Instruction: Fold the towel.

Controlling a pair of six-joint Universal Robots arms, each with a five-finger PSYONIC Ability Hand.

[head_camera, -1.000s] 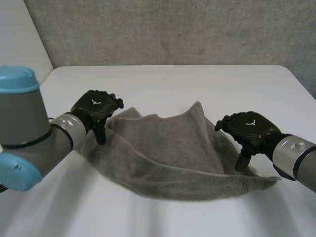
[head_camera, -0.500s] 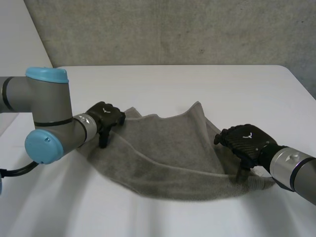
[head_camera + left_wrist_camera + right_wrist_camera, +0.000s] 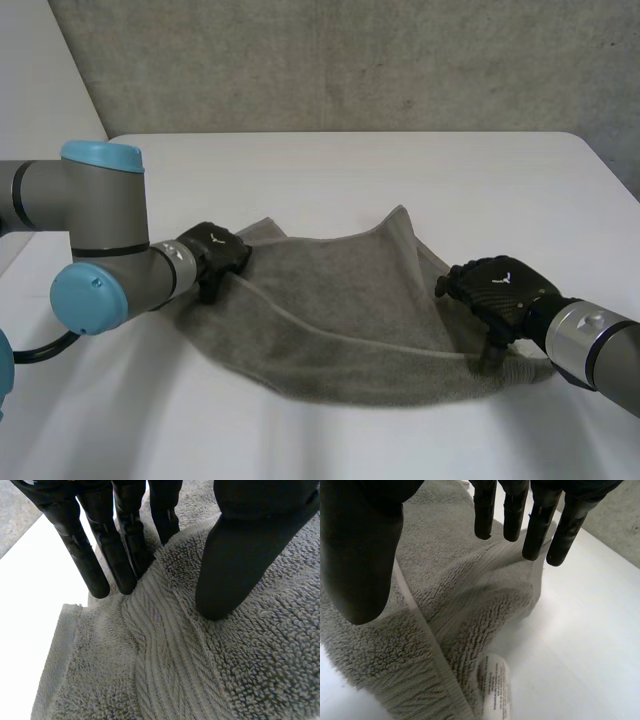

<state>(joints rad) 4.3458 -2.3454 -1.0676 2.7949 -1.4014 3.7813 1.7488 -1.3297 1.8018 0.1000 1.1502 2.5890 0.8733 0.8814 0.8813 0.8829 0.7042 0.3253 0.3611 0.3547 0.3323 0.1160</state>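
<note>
White table point(image 3: 350, 170), rumpled towel point(image 3: 340, 300): left hand point(image 3: 215, 255) presses straight-fingered on its left corner, right hand point(image 3: 495, 290) hovers released above its right; best to pinch both corners squarely.

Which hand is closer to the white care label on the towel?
Right. The right hand hangs over the end of the towel that carries the care label; the left hand rests on the towel's opposite end.
</note>
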